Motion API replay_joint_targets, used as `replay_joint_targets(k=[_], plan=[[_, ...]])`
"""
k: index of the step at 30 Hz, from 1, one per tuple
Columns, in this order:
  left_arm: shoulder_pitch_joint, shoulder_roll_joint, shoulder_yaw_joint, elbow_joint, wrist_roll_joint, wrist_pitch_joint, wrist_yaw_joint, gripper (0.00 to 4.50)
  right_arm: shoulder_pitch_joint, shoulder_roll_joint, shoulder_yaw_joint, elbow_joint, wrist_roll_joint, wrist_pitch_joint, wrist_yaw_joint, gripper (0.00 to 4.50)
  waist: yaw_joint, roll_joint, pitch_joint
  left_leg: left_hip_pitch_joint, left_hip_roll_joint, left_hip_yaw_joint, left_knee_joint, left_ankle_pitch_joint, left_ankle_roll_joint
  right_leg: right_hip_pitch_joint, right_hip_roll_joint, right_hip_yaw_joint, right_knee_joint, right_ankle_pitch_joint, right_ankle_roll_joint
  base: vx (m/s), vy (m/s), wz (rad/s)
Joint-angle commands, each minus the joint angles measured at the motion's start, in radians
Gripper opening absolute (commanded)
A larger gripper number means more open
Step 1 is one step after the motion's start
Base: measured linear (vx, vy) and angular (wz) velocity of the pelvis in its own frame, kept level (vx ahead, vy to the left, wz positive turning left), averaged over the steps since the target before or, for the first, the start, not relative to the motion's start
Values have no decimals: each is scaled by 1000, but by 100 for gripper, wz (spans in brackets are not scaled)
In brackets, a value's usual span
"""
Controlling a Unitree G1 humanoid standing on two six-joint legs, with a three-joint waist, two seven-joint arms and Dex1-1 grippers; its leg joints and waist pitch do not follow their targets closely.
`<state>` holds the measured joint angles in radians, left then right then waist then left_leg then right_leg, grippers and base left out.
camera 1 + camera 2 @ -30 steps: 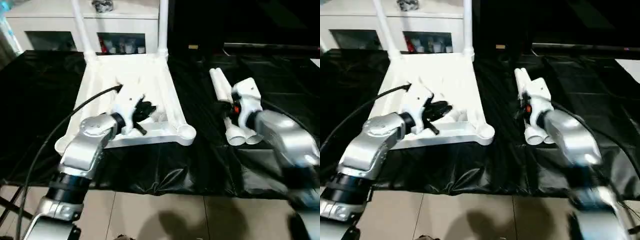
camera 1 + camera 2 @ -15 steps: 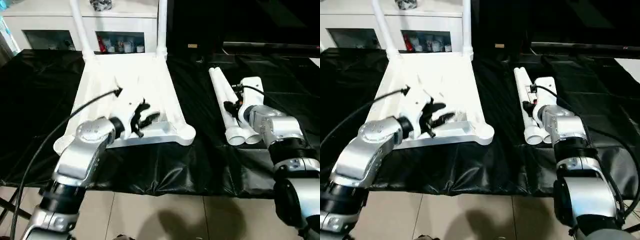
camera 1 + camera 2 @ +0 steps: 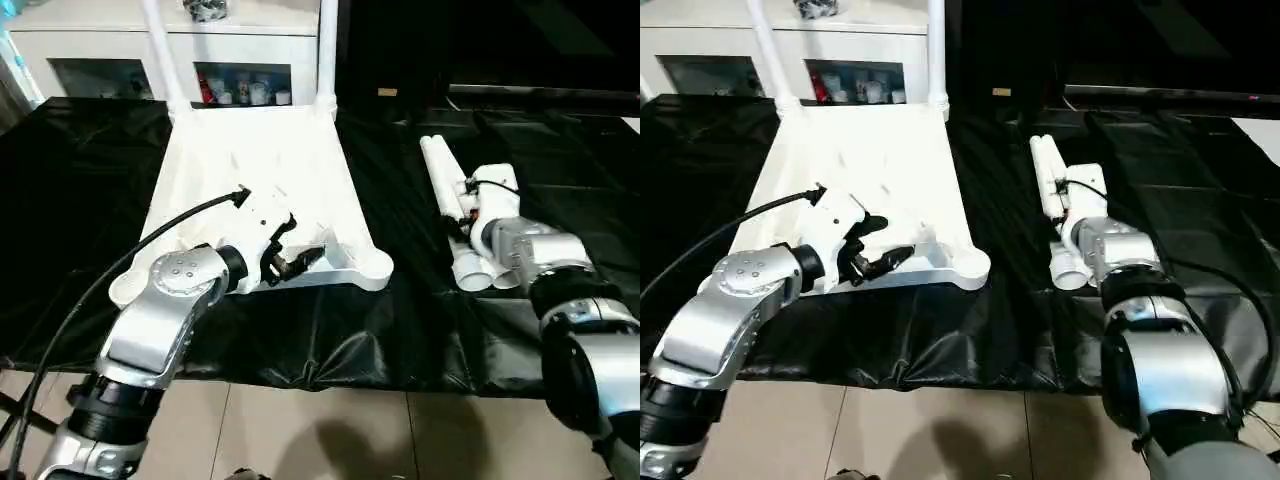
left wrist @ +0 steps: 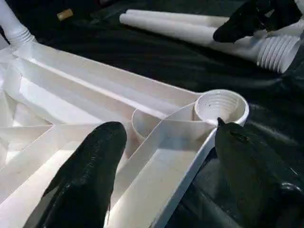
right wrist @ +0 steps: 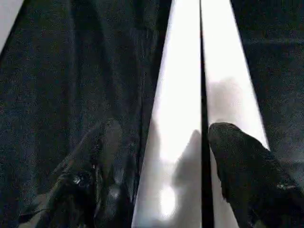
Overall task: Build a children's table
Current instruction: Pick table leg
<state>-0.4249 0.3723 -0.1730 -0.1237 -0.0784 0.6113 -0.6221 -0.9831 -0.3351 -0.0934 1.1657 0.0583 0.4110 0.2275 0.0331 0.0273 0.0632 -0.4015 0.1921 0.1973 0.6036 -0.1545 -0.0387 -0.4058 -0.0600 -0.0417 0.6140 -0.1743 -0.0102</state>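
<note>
Left gripper: your left gripper (image 3: 290,262) sits over the near edge of the table top, just left of its near right corner; its two black fingers (image 4: 90,175) are spread apart with nothing between them.
Table top: the square white plastic table top (image 3: 255,170) lies upside down on the left of the black plastic sheet (image 3: 400,330), ribbed underside facing up.
Corner socket: you can see the round threaded socket (image 4: 221,105) at the near right corner standing empty, between the left fingers in the wrist view.
Fitted legs: two long round white legs (image 3: 326,50) stand upright in the far corners of the top, in front of the white cabinet with glass doors (image 3: 100,60).
Loose legs: two more white tapered legs (image 3: 450,200) lie side by side on the sheet to the right of the top, well apart from it, ribbed ends toward you.
Right gripper: your right gripper (image 5: 164,156) is down over the loose pair, fingers (image 5: 242,171) released and parted, straddling one leg without closing on it.
</note>
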Motion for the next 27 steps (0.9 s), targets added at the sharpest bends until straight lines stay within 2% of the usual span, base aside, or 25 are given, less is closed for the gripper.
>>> replay_joint_targets(k=[1, 3, 8, 9, 12, 17, 23, 24, 27], plan=[[11, 16, -9, -18, 11, 11, -12, 351, -25, -2, -12, 37, -11, -9, -15, 326, 0, -6, -80, 30, 28, -15, -53, -216, 6, 39, -60, 30, -66, -196, -219, 0, 0, 0], [9, 20, -10, -16, 8, 14, -17, 351, -35, -3, -22, 56, -6, -10, -25, 326, -1, -2, -79, 31, 27, -16, -54, -231, -2, 39, -59, 30, -66, -205, -220, 0, 0, 0], [3, 22, -17, -15, 5, 20, -12, 351, -53, -5, -33, 87, 9, 19, 4, 326, -2, -5, -80, 31, 27, -16, -54, -248, -5, 39, -58, 30, -65, -209, -221, 0, 0, 0], [4, 23, -19, -20, 3, 24, -11, 351, -57, -6, -31, 98, 8, 30, 12, 326, -2, -9, -79, 30, 28, -16, -54, -248, -4, 39, -60, 30, -66, -214, -220, 0, 0, 0], [5, 30, -22, -25, 1, 29, -20, 351, -66, -3, -43, 124, 21, 77, 50, 326, 0, -12, -79, 29, 27, -15, -53, -240, 1, 40, -60, 31, -66, -216, -220, 0, 0, 0], [0, 34, -21, -21, -1, 29, -27, 351, -74, 0, -61, 145, 26, 122, 75, 326, 2, -9, -79, 29, 29, -16, -53, -228, 2, 41, -61, 29, -63, -209, -227, 0, 0, 0], [-1, 36, -23, -24, -3, 34, -28, 351, -75, 2, -63, 153, 29, 139, 78, 326, 3, -11, -78, 30, 28, -15, -53, -236, -3, 38, -62, 30, -65, -233, -222, 0, 0, 0], [-1, 37, -24, -26, -4, 36, -29, 354, -76, 3, -68, 156, 27, 145, 79, 309, 3, -11, -78, 30, 29, -16, -53, -238, -4, 38, -62, 30, -65, -235, -221, 0, 0, 0], [-1, 39, -29, -26, -6, 35, -36, 356, -74, 4, -83, 161, 28, 163, 73, 296, 3, -12, -78, 30, 28, -15, -53, -237, -5, 38, -62, 30, -65, -235, -220, 0, 0, 0]])
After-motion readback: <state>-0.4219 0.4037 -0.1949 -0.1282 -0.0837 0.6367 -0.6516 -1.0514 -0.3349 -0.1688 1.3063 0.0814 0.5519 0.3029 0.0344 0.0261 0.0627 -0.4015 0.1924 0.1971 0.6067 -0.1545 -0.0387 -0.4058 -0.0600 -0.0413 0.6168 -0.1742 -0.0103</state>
